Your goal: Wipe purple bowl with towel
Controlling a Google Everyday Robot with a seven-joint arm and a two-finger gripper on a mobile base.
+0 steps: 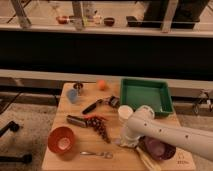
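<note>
**Asker:** Gripper [126, 143] first: where is it, and what has it got?

**Me:** Low over the near part of the wooden table [115, 162], under my white arm [170, 135]. My fingers are pressed together. Whether cloth is caught between them, I cannot tell, since my own wrist hides them.

**Asker:** And the things you need?

**Me:** Going down in size: the green tray [146, 82] sits at the back right and plays no part. The purple bowl [159, 149] is just beside my wrist on the right, partly under the arm. The towel [121, 144] I take to be the pale patch at my fingertips.

**Asker:** So how far along?

**Me:** Early, I judge: at best I have pinched the towel. Carrying it into the bowl and all the rubbing are not yet done
</note>
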